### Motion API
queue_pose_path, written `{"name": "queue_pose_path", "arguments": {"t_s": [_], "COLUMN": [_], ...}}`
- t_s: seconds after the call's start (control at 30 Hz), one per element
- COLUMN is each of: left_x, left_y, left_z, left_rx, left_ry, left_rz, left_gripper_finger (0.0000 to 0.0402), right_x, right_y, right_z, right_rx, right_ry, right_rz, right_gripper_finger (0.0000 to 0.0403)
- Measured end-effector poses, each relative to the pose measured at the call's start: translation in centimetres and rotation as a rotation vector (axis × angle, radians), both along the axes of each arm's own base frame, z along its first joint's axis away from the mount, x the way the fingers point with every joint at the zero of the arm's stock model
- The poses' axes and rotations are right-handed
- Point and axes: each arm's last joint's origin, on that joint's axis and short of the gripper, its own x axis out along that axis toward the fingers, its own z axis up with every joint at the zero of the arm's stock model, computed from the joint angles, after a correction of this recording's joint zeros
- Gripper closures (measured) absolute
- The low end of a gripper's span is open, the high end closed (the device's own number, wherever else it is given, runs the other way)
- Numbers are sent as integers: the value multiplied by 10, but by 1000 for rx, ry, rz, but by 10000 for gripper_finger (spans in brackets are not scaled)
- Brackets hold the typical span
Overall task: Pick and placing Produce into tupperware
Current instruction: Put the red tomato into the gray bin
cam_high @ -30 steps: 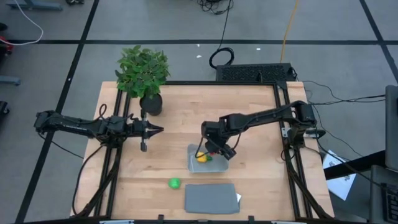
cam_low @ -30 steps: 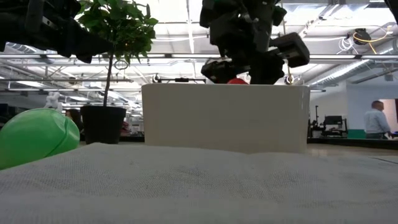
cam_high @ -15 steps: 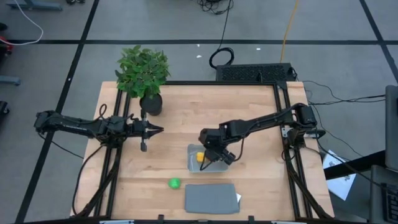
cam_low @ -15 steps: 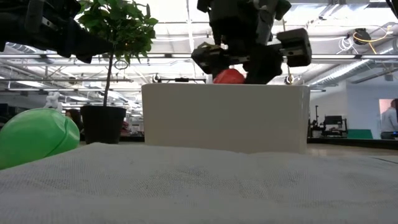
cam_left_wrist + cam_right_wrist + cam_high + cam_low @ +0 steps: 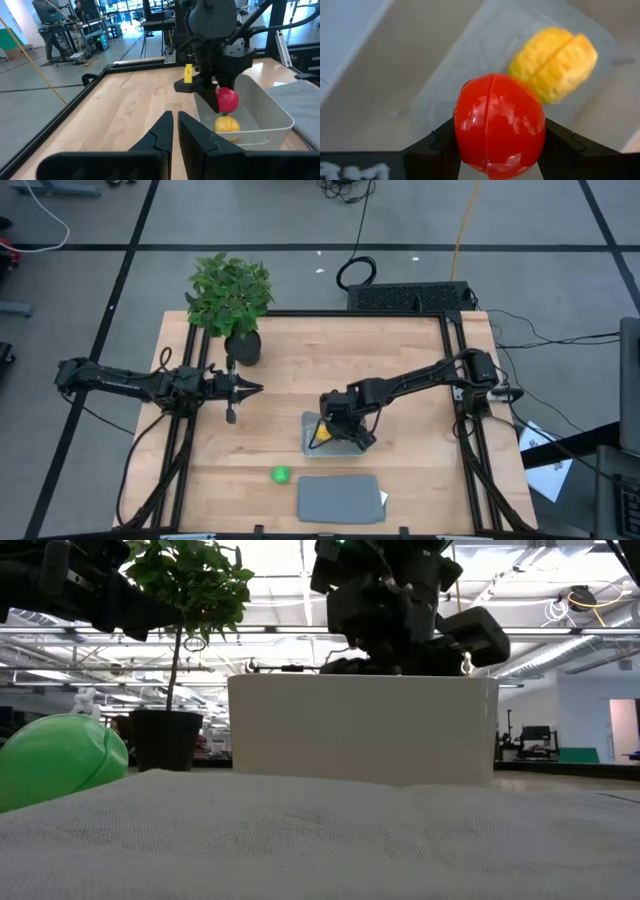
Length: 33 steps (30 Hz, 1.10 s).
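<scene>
Wooden bench [image 5: 290, 380] carries the tupperware [image 5: 309, 442] near its front edge, with the right tool [image 5: 340, 429] now sunk lower into it than a moment ago, so the red produce [image 5: 227, 99] has dropped below the rim in the low view. That tool is clamped on the red piece, just above the yellow produce [image 5: 555, 62] already inside. Release looks close. Green produce [image 5: 281, 474] waits outside on the bench. The left tool [image 5: 250, 389], narrow, idles by the potted plant [image 5: 230, 295].
</scene>
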Motion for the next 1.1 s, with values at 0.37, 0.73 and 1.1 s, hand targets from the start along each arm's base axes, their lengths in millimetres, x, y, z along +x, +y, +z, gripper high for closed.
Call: {"name": "queue_pose_path", "arguments": {"t_s": [0.37, 0.73, 1.1], "left_x": [0, 0, 0], "left_y": [0, 0, 0], "left_z": [0, 0, 0], "left_rx": [7, 7, 4], "left_ry": [1, 1, 1], "left_rz": [-1, 0, 0], "left_gripper_finger": [371, 371, 371], "right_x": [-2, -2, -2], "right_y": [1, 1, 1], "right_z": [-4, -4, -4], "right_rx": [-5, 5, 14], "right_ry": [35, 43, 51], "right_rz": [8, -18, -47], "right_gripper_finger": [213, 191, 175]}}
